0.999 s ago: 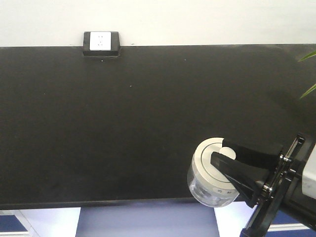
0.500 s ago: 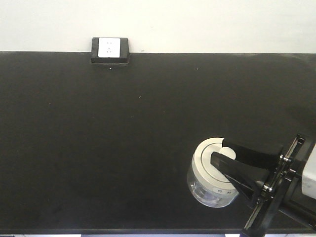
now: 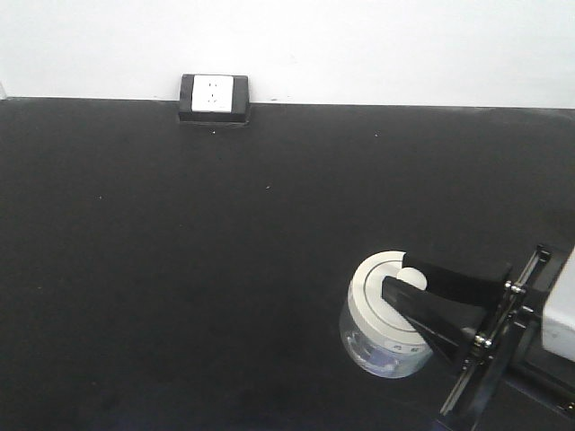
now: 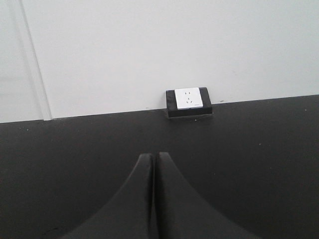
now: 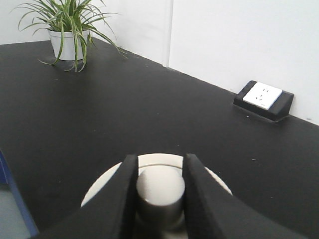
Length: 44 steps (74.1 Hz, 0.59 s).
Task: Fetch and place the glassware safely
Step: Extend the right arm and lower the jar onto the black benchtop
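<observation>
The glassware (image 3: pixel 381 339) is a small squat clear jar with a round cream-white lid (image 3: pixel 373 289), seen at lower right over the black table (image 3: pixel 225 269). My right gripper (image 3: pixel 401 277) reaches in from the right and is shut on the lid's central knob (image 5: pixel 160 185). In the right wrist view the right gripper (image 5: pixel 160 159) has both black fingers (image 5: pixel 124 194) pressed against the knob's sides. Whether the jar touches the table does not show. My left gripper (image 4: pixel 153 155) is shut with nothing in it, above bare table, and is absent from the front view.
A black box with a white socket (image 3: pixel 214 95) sits at the table's back edge against the white wall, also seen as the socket (image 4: pixel 188 100) and socket (image 5: pixel 264 98). A potted plant (image 5: pixel 67 27) stands at the far end. A blue edge (image 5: pixel 12 199) shows beyond the table.
The whole view has advanced over the table: its front edge and the blue floor dropped out of sight and the socket slid right and down. The jar stays held in the right gripper.
</observation>
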Available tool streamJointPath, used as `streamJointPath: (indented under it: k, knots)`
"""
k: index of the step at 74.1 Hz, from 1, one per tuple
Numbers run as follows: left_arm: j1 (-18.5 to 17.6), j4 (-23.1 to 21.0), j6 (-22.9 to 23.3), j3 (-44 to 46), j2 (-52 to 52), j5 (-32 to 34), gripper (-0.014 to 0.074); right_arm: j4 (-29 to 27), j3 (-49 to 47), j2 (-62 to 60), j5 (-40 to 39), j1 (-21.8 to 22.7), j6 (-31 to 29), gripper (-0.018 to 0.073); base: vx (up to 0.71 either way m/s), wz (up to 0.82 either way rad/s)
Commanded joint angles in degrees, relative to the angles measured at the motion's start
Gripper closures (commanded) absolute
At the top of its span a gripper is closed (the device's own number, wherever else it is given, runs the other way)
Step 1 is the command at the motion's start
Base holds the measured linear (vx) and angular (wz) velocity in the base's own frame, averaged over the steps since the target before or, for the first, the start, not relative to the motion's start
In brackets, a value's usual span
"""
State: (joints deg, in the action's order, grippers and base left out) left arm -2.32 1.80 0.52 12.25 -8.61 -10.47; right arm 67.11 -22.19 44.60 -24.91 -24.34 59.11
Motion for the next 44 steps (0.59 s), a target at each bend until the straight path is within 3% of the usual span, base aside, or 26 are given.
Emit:
streamJointPath:
  k: [1,44]
  knots:
    - [-0.29,-0.38,0.09,1.6,-1.17,3.68,0.0603,-2.13,-1.76,0.53,-1.31,0.09,-0.39,0.056,-0.01,0.01]
    - [-0.34,-0.38,0.09,1.6,-1.41,3.66,0.0603,-2.13,-1.76,0.53,-1.56,0.09,-0.39,0.056,-0.01,-0.01]
